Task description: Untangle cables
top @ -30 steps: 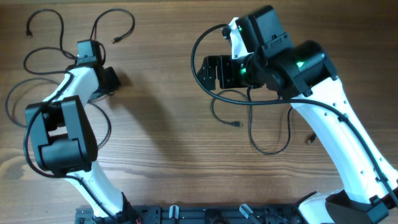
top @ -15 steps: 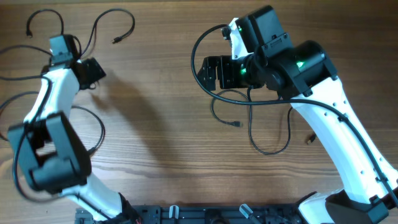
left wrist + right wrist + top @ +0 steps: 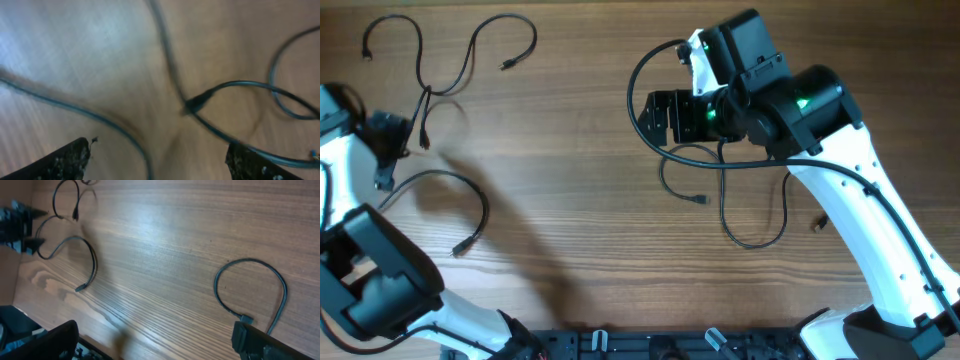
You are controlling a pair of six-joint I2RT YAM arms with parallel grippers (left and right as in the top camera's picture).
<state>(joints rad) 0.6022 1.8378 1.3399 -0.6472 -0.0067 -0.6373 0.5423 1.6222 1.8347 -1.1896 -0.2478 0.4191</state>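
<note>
While your right claw (image 3: 655,115) hangs released, the cables (image 3: 483,208) loop just right of your released, nearer left claw (image 3: 160,150).

Overhead view: bright, even light. My white-and-black arms (image 3: 860,200) cast soft shadows on the brown wood-grain table (image 3: 580,200). Left wrist view: badly smeared, thin black cables (image 3: 196,102) streaked, pale glare upper left. Right wrist view: sharp, with a whitish sheen across the wood.

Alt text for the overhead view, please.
Thin black cables lie in loose strands on a wooden table, some far left, some under the right arm. The left end effector and right end effector are open and empty.
</note>
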